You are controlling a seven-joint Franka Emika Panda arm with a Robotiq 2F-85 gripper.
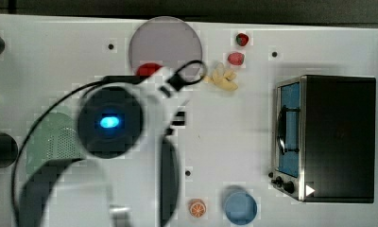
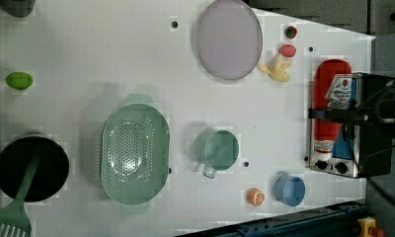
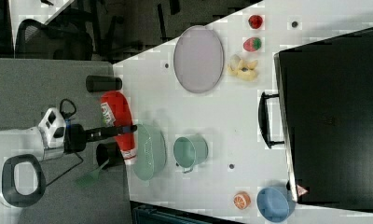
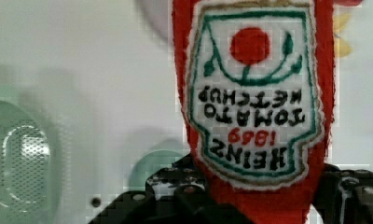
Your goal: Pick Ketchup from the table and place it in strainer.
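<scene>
Between the jaws of the gripper (image 4: 264, 205) you see the Ketchup (image 4: 257, 107) clamped, its white label facing the wrist camera. Note that the bottle hangs clear above the bench (image 2: 111, 59), raised off the surface in the right view, with the strainer (image 2: 135, 154) lying empty below. Beside the strainer on the left view's right stands a teal mug (image 2: 217, 149).

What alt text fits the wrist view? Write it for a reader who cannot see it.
A red ketchup bottle with a white tomato-ketchup label is clamped in the black gripper, held above a white table. Below lie the pale green strainer and a teal mug.
</scene>
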